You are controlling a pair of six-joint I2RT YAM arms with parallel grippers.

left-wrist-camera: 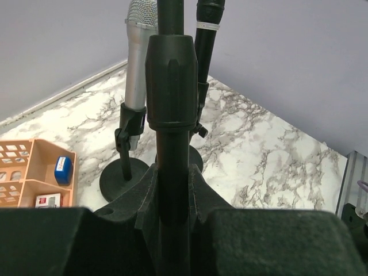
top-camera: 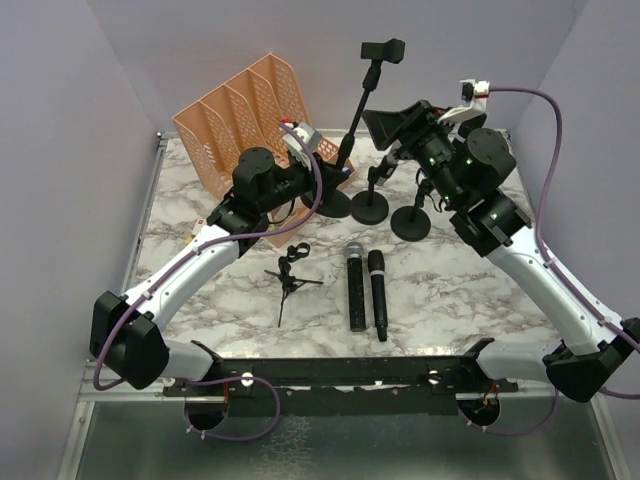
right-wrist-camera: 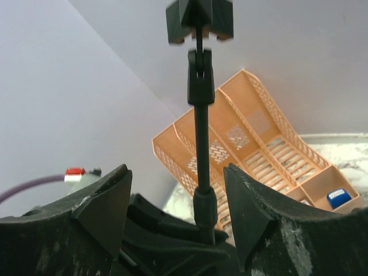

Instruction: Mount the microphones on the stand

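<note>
The tall black stand [top-camera: 352, 120] rises from a round base, with an empty clip [top-camera: 383, 50] at its top. My left gripper [top-camera: 338, 172] is shut on its lower pole [left-wrist-camera: 171, 172]. My right gripper [top-camera: 378, 125] is open and empty, level with the upper pole, which shows a little beyond the gap between its fingers [right-wrist-camera: 200, 132]. A silver-grey microphone [left-wrist-camera: 138, 63] and a black microphone [left-wrist-camera: 207, 34] stand upright in two short stands behind the pole. Two dark microphones [top-camera: 355, 285] [top-camera: 378, 293] lie side by side on the marble table.
An orange slotted organiser [top-camera: 250, 120] leans at the back left, behind my left arm. A small black tripod [top-camera: 290, 275] with its legs spread lies left of the loose microphones. The two short stand bases [top-camera: 370, 208] [top-camera: 411, 222] sit under my right arm.
</note>
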